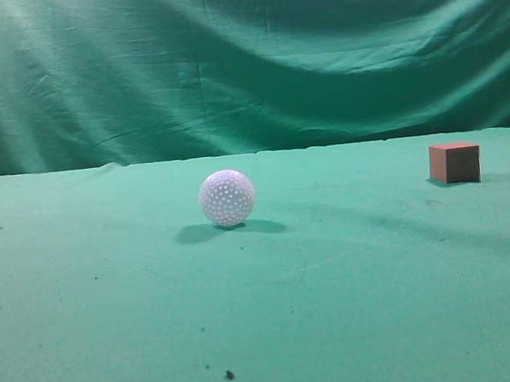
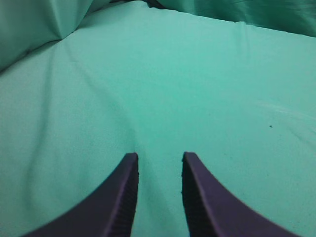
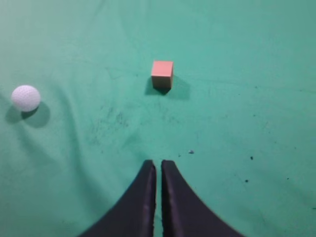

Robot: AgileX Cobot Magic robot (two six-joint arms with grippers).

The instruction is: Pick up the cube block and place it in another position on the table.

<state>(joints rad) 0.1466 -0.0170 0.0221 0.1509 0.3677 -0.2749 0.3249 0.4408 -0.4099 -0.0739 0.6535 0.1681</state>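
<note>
Green cloth [image 1: 112,306] — both arms unseen

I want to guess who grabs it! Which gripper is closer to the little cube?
Right. The right gripper hangs above the table with the cube just ahead of it. The left gripper sees only green cloth, no cube.

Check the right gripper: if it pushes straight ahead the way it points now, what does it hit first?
Probably the cube block, almost in line beyond the right gripper, whose jaws are nearly shut. Bare table lies between; the ball sits well left. Depth is unclear.
</note>
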